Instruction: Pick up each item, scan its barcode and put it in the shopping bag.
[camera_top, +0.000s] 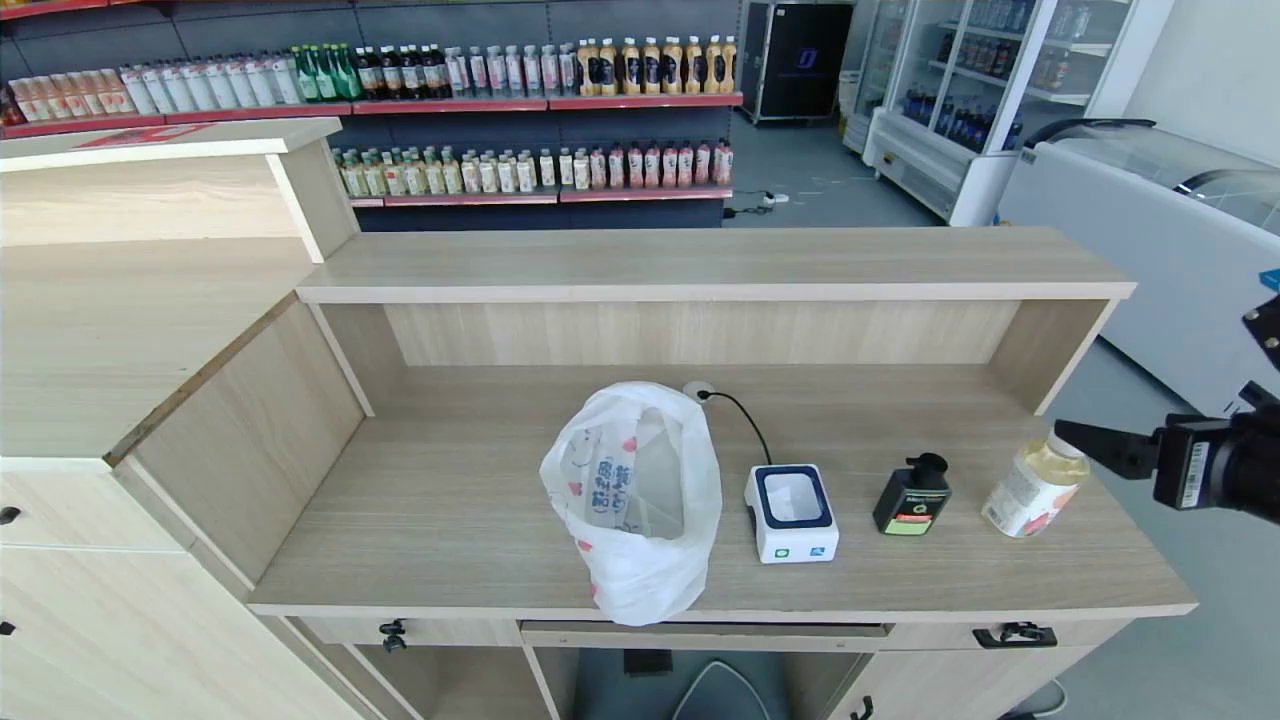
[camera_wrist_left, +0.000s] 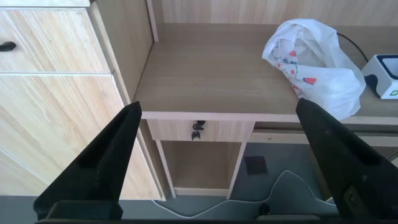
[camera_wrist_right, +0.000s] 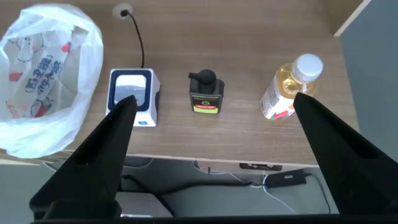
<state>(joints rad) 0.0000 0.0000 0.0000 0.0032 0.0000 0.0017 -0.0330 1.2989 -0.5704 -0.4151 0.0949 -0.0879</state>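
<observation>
Where it stands, the drink bottle (camera_top: 1032, 490) is upright.

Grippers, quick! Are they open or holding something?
Left gripper: open, holding nothing.
Right gripper: open, holding nothing.

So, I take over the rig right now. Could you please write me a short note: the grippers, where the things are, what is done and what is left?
Left gripper: open, empty, in front of the counter, toward its left end.
Right gripper: open, empty, at the counter's right end near the drink bottle.
On the counter, left to right: shopping bag standing open, scanner, black pump bottle, drink bottle.
Done: nothing that I can see; both bottles stand on the counter, outside the bag.
Left: pick up, scan and bag each bottle.
</observation>
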